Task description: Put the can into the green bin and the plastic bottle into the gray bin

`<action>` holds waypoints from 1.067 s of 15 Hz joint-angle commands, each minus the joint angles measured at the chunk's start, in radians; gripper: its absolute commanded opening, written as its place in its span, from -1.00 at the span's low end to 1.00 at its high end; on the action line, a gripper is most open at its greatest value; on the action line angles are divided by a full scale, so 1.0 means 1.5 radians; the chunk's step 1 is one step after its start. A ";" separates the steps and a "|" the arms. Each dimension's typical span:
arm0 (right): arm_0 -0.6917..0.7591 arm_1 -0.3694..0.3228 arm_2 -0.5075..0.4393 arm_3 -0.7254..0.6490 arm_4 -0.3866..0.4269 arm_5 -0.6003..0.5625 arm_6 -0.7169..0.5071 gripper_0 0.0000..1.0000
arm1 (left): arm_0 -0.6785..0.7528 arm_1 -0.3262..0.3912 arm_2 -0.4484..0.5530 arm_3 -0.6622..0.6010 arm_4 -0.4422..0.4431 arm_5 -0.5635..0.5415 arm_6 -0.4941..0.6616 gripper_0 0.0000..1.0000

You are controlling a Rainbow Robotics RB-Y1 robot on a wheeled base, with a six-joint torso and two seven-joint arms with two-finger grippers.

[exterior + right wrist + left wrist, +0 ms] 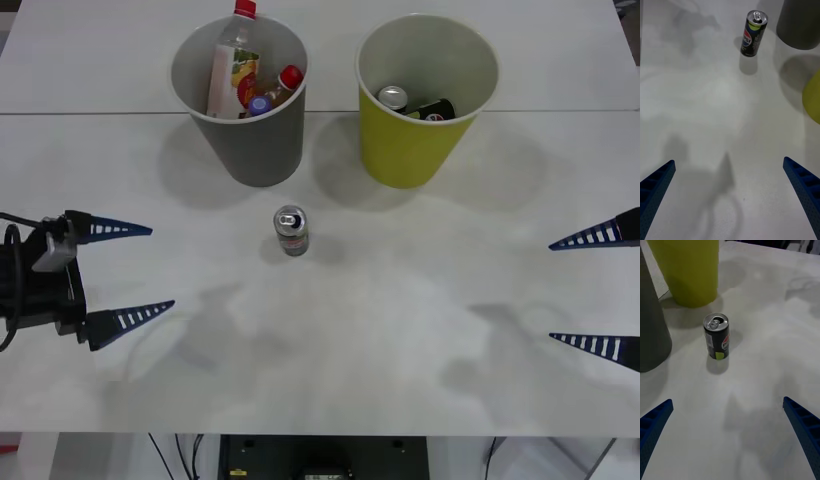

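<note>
The can [291, 230] stood upright, untouched, just near of the gray bin [250, 150]; left gripper [125, 272] moved and right gripper [595, 290] waited, both wide open, flanking it, presumably staged for pickup.

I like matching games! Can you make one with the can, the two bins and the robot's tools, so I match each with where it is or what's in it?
Things:
1. can
2. gray bin
3. green bin
4. left tool

Places or states:
A. holds bottles
B. open, at the table's left side
C. upright on the table before the bins
D. holds cans

Pairs: 1-C, 2-A, 3-D, 4-B
</note>
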 commanded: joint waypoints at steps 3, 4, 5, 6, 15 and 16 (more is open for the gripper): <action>0.000 0.000 0.000 0.000 0.000 0.000 0.000 1.00 | -0.027 -0.119 -0.011 0.076 0.002 0.013 -0.023 1.00; 0.000 0.000 0.000 0.000 0.000 0.000 0.000 1.00 | -0.031 -0.138 -0.011 0.091 0.002 0.017 -0.044 1.00; 0.000 0.000 0.000 0.000 0.000 0.000 0.000 1.00 | -0.038 -0.161 -0.010 0.113 0.008 0.021 -0.069 1.00; 0.000 0.000 0.000 0.000 0.000 0.000 0.000 1.00 | -0.046 -0.177 -0.010 0.136 0.013 0.021 -0.089 1.00; 0.000 0.000 0.000 0.000 0.000 0.000 0.000 1.00 | -0.121 -0.211 -0.101 0.256 0.090 0.021 -0.244 1.00; 0.000 0.000 0.000 0.000 0.000 0.000 0.000 1.00 | -0.126 -0.213 -0.108 0.256 0.090 0.021 -0.246 1.00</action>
